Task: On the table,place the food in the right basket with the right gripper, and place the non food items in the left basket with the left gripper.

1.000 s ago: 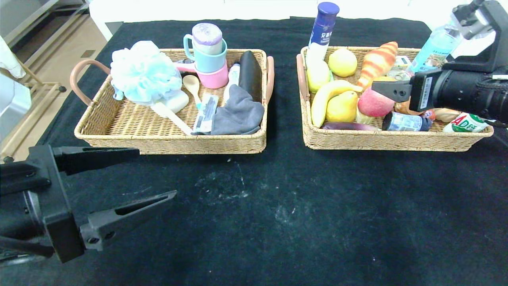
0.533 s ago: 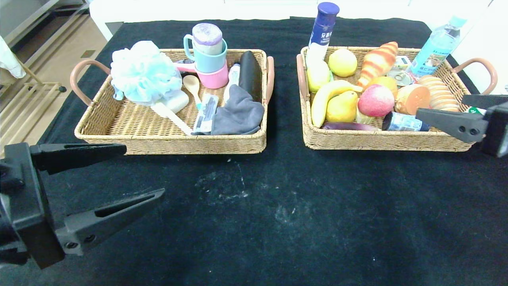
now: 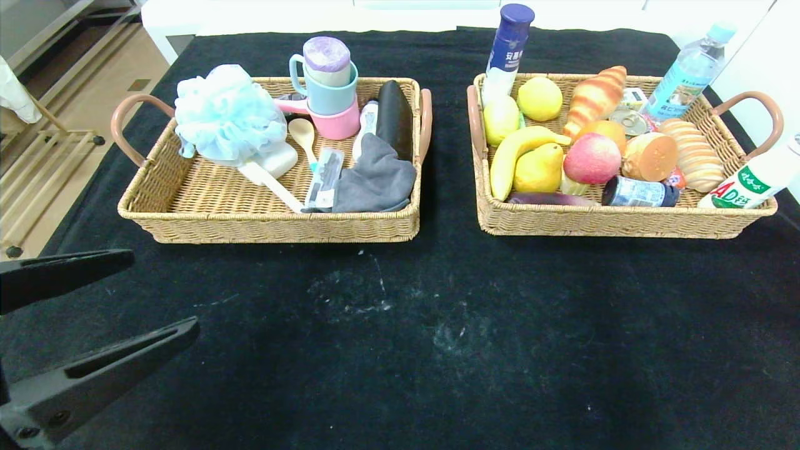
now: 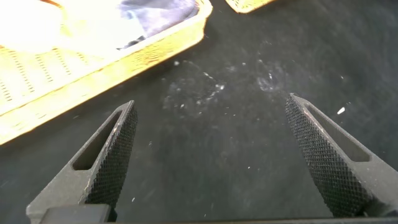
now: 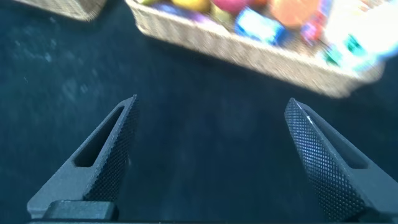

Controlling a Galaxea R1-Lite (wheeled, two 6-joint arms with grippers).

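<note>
The left basket [image 3: 269, 228] holds a blue loofah [image 3: 225, 112], stacked cups [image 3: 325, 87], a wooden spoon [image 3: 303, 134] and a grey cloth [image 3: 375, 178]. The right basket [image 3: 625, 222] holds a banana [image 3: 509, 156], a pear [image 3: 537, 169], an apple [image 3: 590, 157], a croissant [image 3: 594, 94], bottles and a white milk bottle [image 3: 750, 184]. My left gripper [image 3: 164, 289] is open and empty, high over the table's near left. In the left wrist view it [image 4: 211, 99] faces bare cloth. My right gripper [image 5: 212, 99] is open and empty before the right basket [image 5: 249, 53]; it is out of the head view.
The black tablecloth [image 3: 437, 325] shows pale smudges in front of the baskets. A blue-capped bottle [image 3: 507, 50] and a water bottle [image 3: 687, 69] stand tall at the right basket's back. The floor and a rack lie beyond the table's left edge [image 3: 37, 156].
The right arm has drawn back from over the right basket and left the head view. The left gripper has drawn back toward the near left corner, still open.
</note>
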